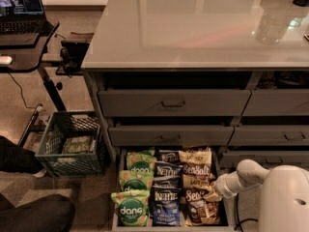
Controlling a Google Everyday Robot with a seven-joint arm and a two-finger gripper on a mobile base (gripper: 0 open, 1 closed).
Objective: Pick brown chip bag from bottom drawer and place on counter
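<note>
My gripper (pixel 212 191) sits low at the right side of the open bottom drawer (pixel 116 219), right over the upper right corner of the front brown chip bag (pixel 197 206). I cannot tell whether it is parted or closed on anything, since it blends into the crinkled bag. The white arm (pixel 244 174) runs from it back to the robot body (pixel 287 202) at lower right.

I count three brown bags in the right column; the front brown chip bag (pixel 195 164) overlaps the one behind it. The left column has three green bags (pixel 131 208). The middle column has two blue bags (pixel 165 201) with readable lettering, and what may be a third behind them.

Above the drawer are four closed drawer fronts (pixel 174 103) with bar handles. The glossy pale-grey counter (pixel 193 28) tops the cabinet, and objects at its far right corner are cut off. To the left are a green crate (pixel 72 144) on a speckled floor, a black desk (pixel 21 45) and one laptop (pixel 19 4). I cannot identify the dark shapes at lower left.
</note>
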